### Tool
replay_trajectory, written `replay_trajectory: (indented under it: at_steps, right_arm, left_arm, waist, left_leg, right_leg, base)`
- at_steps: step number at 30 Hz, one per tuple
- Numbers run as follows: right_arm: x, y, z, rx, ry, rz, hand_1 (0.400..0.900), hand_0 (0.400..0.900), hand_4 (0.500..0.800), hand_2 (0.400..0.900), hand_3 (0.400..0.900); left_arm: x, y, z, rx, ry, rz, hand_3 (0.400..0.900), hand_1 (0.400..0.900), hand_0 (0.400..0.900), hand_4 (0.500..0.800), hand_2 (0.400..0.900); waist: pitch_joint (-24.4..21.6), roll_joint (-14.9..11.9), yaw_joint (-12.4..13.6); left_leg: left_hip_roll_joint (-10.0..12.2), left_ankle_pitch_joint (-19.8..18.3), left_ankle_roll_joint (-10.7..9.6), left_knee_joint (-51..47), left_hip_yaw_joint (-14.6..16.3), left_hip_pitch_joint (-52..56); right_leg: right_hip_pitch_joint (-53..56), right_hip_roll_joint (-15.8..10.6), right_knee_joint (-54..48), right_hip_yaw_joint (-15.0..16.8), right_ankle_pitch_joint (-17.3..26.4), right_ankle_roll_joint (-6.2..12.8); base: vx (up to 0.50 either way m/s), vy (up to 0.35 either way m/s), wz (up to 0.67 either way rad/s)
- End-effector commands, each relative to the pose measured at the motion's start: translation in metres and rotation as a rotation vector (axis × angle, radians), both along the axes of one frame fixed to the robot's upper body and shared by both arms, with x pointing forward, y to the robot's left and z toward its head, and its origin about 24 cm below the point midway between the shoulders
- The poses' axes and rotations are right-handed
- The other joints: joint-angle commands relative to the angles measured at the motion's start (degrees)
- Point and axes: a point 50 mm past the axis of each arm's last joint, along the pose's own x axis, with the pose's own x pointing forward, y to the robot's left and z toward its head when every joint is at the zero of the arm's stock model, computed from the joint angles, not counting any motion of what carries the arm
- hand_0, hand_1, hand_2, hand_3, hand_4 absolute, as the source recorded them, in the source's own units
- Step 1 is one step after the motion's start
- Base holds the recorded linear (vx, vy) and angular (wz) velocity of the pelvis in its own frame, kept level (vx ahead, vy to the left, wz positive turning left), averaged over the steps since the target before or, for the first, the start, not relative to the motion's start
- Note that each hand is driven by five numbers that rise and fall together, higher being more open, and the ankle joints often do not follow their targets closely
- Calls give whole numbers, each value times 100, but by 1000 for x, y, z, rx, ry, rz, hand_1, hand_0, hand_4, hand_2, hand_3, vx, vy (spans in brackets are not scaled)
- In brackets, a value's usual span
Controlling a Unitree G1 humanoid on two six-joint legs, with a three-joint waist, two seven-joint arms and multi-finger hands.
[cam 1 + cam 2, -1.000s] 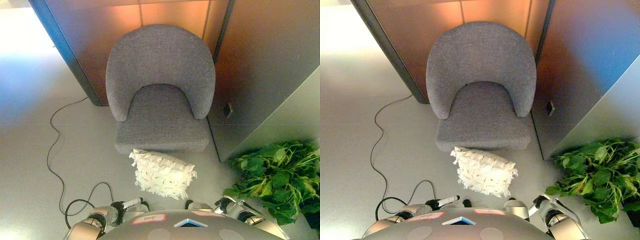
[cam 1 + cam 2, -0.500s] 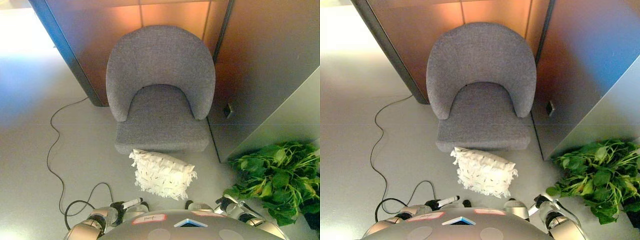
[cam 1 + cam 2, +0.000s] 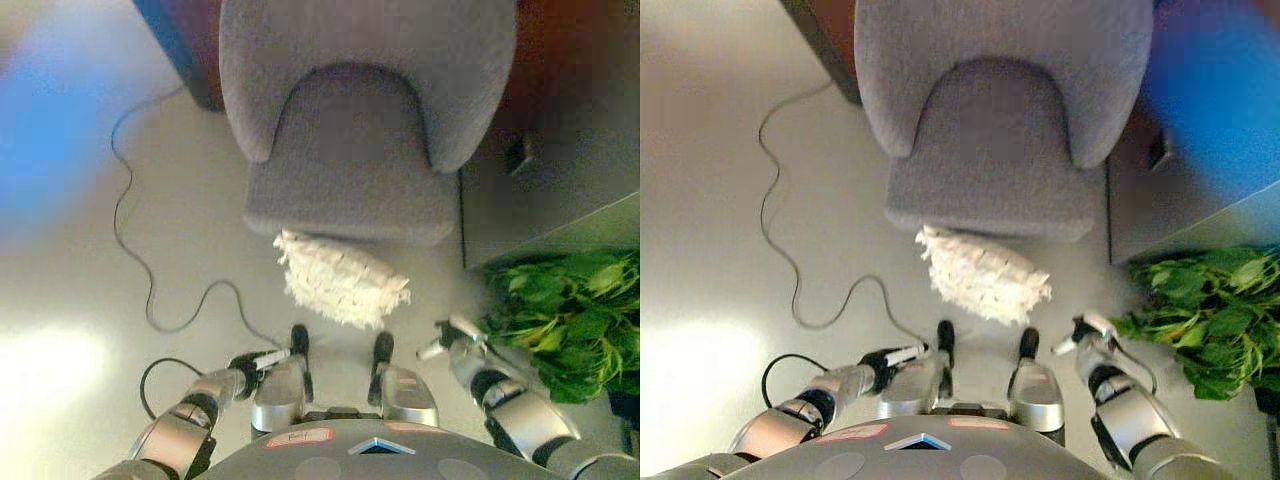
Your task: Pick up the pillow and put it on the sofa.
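A white fringed pillow lies on the grey floor, against the front edge of the sofa. The sofa is a grey fabric tub chair with a curved back, and its seat is empty. My left hand shows at the lower left, low over the floor, a little short of the pillow and to its left, fingers relaxed and holding nothing. My right hand shows at the lower right, just right of the pillow's near corner, fingers relaxed and empty. Neither hand touches the pillow.
A leafy green plant stands close to my right hand on its right side. A grey wall panel runs along the sofa's right side. A dark wall stands behind the sofa. Open floor lies to the left.
The camera has tipped down and come closer, so the whole scene has shifted. Both arms now reach further forward into view. The pillow lies where it was beside the sofa.
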Motion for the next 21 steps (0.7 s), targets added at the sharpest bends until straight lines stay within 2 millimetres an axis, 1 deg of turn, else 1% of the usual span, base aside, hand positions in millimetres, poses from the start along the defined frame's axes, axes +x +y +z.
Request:
replay_trajectory:
  at_steps: [1,2,5,6,8,11,13,15,17,18,20,21]
  right_arm:
    - [64,1,49,-56,-211,15,900,900,800,900,900]
    - [76,-2,62,-65,-247,4,900,900,800,900,900]
    - [98,-13,90,-78,-338,-31,900,900,800,900,900]
    - [106,-18,103,-84,-375,-47,900,900,800,900,900]
    - [120,-27,126,-96,-433,-70,900,900,800,900,900]
    - [134,-38,156,-111,-501,-92,900,900,800,900,900]
    - [139,-44,169,-131,-526,-93,900,900,800,900,900]
    - [142,-48,179,-146,-544,-90,900,900,800,900,900]
    - [148,-52,197,-182,-569,-83,900,900,800,900,900]
    - [149,-53,200,-189,-573,-83,900,900,800,900,900]
    - [153,-59,215,-232,-586,-74,900,900,800,900,900]
    - [153,-60,217,-236,-590,-73,900,900,800,900,900]
  left_arm:
    - [35,6,16,-23,-121,46,900,900,900,800,900]
    - [42,8,21,-28,-150,49,900,900,900,800,900]
    - [61,8,32,-49,-229,43,900,900,900,800,900]
    - [68,7,37,-58,-260,32,900,900,900,800,900]
    - [81,2,46,-81,-309,13,900,900,900,800,900]
    - [93,-6,56,-115,-375,-9,900,900,900,800,900]
    - [96,-11,59,-135,-409,-6,900,900,900,800,900]
    - [98,-15,62,-153,-434,0,900,900,900,800,900]
    - [102,-20,67,-190,-478,14,900,900,900,800,900]
    - [102,-21,68,-195,-484,14,900,900,900,800,900]
    - [101,-23,70,-225,-512,17,900,900,900,800,900]
    - [101,-23,70,-230,-516,18,900,900,900,800,900]
  waist:
    - [644,-175,177]
    - [768,-134,215]
    - [996,-39,291]
    - [1088,-3,320]
    - [1195,59,373]
    - [1355,153,438]
    - [1383,205,468]
    - [1383,234,493]
    - [1383,309,557]
    - [1383,323,567]
    - [1383,415,627]
    - [1383,430,638]
  left_leg:
    - [-291,-750,62,419,-314,-294]
    - [-318,-725,44,543,-355,-493]
    - [-388,-695,51,779,-417,-888]
    - [-416,-683,63,858,-426,-1039]
    - [-471,-664,87,989,-433,-1302]
    - [-526,-655,106,1188,-432,-1647]
    - [-547,-676,104,1332,-426,-1848]
    - [-569,-701,108,1437,-415,-2017]
    - [-579,-693,109,1548,-406,-2293]
    - [-584,-689,110,1561,-408,-2330]
    - [-581,-673,110,1659,-394,-2556]
    - [-582,-670,110,1674,-389,-2592]
  right_leg:
    - [-373,-237,915,174,-811,105]
    - [-550,-251,1048,143,-826,78]
    - [-968,-287,1384,69,-893,46]
    - [-1157,-312,1532,40,-905,52]
    - [-1466,-330,1802,29,-951,56]
    - [-1885,-357,2232,34,-1053,62]
    - [-2102,-388,2443,27,-1120,53]
    - [-2296,-434,2616,27,-1188,51]
    - [-2570,-493,2781,15,-1232,46]
    - [-2607,-499,2804,16,-1239,45]
    - [-2854,-556,2991,12,-1282,37]
    - [-2892,-567,3024,8,-1292,36]
  base:
    - [-147,-47,17]
    - [-123,-49,15]
    - [-131,-57,15]
    - [-133,-46,14]
    - [-140,-21,10]
    - [-119,20,3]
    - [-59,44,4]
    - [-51,33,3]
    - [-78,37,4]
    - [-72,39,4]
    - [-62,48,2]
    - [-57,67,0]
